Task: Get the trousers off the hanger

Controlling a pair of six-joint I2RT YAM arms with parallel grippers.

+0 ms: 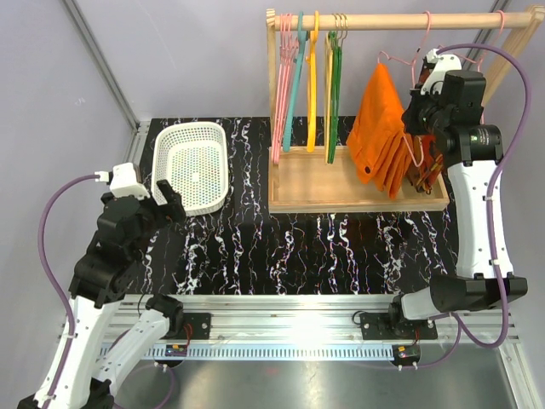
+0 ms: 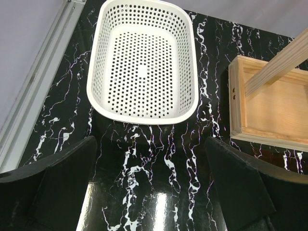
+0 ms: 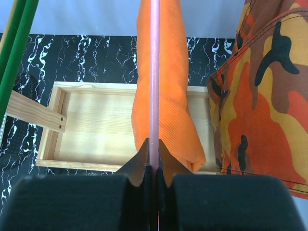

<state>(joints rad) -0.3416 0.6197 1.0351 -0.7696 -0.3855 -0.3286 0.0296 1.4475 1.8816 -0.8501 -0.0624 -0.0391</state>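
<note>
Trousers: the bright orange trousers (image 1: 385, 136) hang folded over the thin pink wire hanger (image 3: 154, 72). The hanger hooks on the wooden rail (image 1: 375, 20) of the rack, and the trousers' lower ends dangle over the rack's wooden tray (image 1: 315, 183).
Neighbour: a camouflage garment (image 3: 260, 96) hangs just beside the trousers, on the right arm's side.
Right gripper: the right gripper (image 3: 153, 154) is clamped tight on the hanger's wire, which the wrist view shows edge-on between the fingertips. The orange cloth lies behind the wire and does not look pinched.
Left gripper: the left gripper (image 2: 151, 178) has its jaws wide apart with nothing between them. It hangs over the black marbled table (image 2: 144, 144) near the white perforated basket (image 2: 191, 57), well apart from the rack.
Step in hand: probably securing the hanger so it can come off the rail, or be steadied while the cloth is pulled.
Doing it well: keep the pinch on bare wire. Raise the hanger until the hook clears the rail, then draw it towards the arms, away from the camouflage garment. Bring the free left arm in to take the cloth low down and slide it off the bar sideways.
Risk: thin wire may twist in the pads. The floppy cloth may slip off early or drag on the neighbouring garment.
</note>
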